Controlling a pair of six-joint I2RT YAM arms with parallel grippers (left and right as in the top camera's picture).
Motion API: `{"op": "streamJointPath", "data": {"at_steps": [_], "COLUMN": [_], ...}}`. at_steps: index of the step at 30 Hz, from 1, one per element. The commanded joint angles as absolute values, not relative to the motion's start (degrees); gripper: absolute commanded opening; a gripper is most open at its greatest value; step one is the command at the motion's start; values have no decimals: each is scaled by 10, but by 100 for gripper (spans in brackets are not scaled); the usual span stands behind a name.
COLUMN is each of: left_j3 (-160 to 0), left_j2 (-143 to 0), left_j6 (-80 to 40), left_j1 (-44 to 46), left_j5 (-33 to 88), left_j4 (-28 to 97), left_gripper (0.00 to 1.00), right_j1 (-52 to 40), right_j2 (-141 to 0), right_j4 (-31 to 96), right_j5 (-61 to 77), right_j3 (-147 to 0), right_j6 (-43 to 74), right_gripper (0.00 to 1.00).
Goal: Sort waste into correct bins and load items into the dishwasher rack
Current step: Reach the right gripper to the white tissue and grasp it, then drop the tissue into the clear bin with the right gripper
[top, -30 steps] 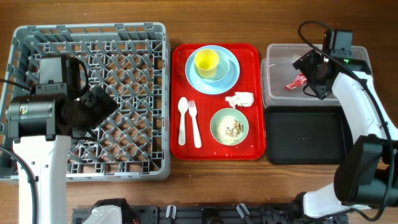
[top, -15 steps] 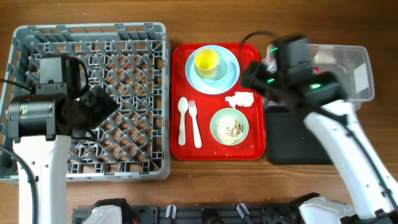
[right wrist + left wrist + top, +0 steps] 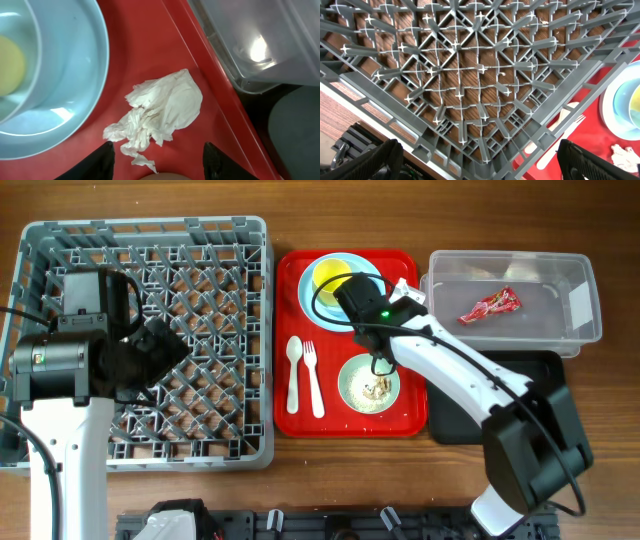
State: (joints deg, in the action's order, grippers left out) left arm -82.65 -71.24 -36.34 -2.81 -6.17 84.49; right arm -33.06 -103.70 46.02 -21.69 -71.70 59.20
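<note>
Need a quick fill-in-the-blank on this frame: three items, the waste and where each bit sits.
1. The red wrapper lies inside the clear ____.
2. The crumpled napkin lies on the ____ tray.
3. The rice sits in the mint green ____.
Missing words: tub; red; bowl.

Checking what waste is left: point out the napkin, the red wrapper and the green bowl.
crumpled white napkin [image 3: 162, 112], right wrist view, middle of the wad.
red snack wrapper [image 3: 490, 305], overhead view, its middle.
mint green bowl [image 3: 348, 392], overhead view, bare left inner wall.
</note>
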Motion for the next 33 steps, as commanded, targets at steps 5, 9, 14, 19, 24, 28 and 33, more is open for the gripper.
{"op": "streamJointPath", "data": {"at_steps": [5, 9, 14, 19, 24, 28, 33], "left_j3": [-825, -825, -825, -825, -825, -825, -825], "left_j2": [-710, -710, -710, -710, -710, -710, -710], "left_j6": [-363, -363, -363, -363, -363, -363, -363], "left_j1": [-32, -32, -32, -32, -32, -32, -32], "left_j5": [-70, -70, -70, -70, -70, -70, -70], "left_j4": [845, 845, 845, 845, 845, 845, 845], "left_gripper": [100, 100, 100, 100, 100, 100, 100], "right_j1": [-325, -319, -319, -319, -319, -318, -309], "right_j2": [-1112, -1123, -1123, -1123, -1123, -1102, -983], "right_j4": [453, 441, 429, 405, 398, 418, 427], "right_j5": [-250, -250, -249, -239, -237, -233, -234], "right_j3": [-713, -713, -712, -695, -688, -704, -761], "right_j6": [602, 601, 600, 602, 601, 595, 508], "right_gripper": [56, 54, 48, 49, 40, 4, 4]}}
